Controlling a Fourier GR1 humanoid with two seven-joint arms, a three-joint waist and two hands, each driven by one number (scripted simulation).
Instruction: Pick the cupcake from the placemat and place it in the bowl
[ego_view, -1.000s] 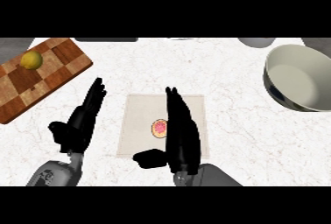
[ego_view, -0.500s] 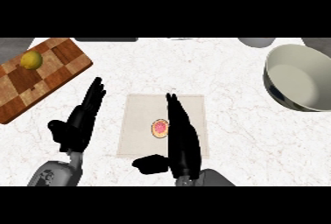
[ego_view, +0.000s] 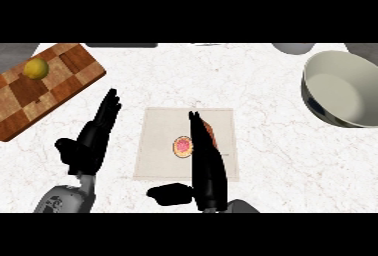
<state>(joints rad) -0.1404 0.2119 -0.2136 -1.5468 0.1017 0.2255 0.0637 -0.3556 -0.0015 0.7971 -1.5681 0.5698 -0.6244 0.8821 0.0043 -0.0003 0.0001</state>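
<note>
Fingers of right hand straight, just beside the cupcake, holding nothing.

Fingers lie over the placemat, thumb spread to the left near the view's lower edge; cupcake sits on the mat, partly hidden, not yet gripped. Step in hand: approach. Next move prob. needs thumb & fingers to curl round the cupcake, then lift and carry to the far right. Bowl at right edge, nothing in it. Left hand is held open above the bench. A lemon on the cutting board.
</note>
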